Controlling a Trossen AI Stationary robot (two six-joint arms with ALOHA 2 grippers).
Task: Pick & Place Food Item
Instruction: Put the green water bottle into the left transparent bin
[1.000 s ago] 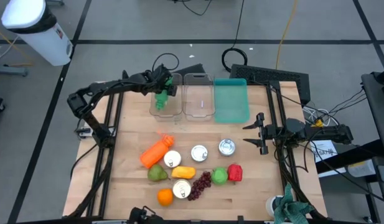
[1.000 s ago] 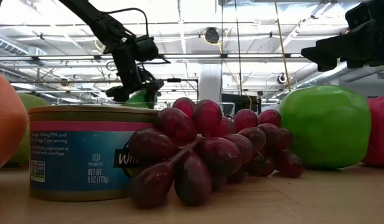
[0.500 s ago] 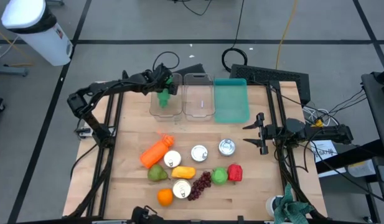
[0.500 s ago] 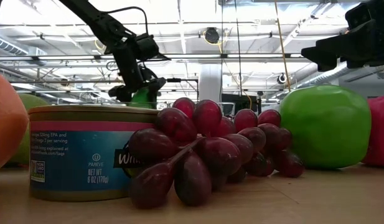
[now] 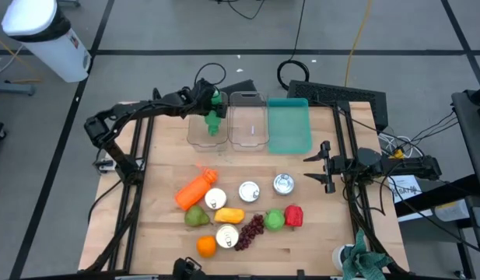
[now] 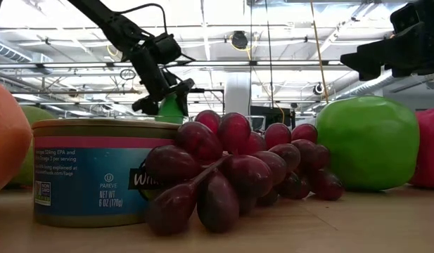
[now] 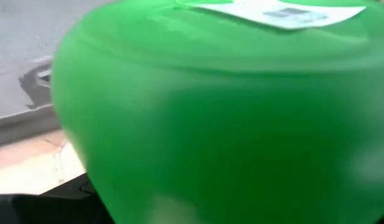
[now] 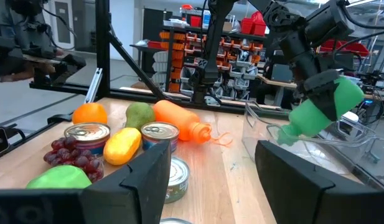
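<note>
Smooth green plastic bottle [image 5: 214,117] grasped by left fingers [image 5: 209,102], clear bin [image 5: 206,129] beneath, right fingers [image 5: 324,166] parted.

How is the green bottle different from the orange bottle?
The green bottle is up in the air, gripped by the robot's left hand over a clear bin; the orange bottle lies flat on the table, touched by no hand. The green bottle stands alone; the orange bottle has cans and fruit beside it. They differ in colour. Both are bottles with a narrow neck.
</note>
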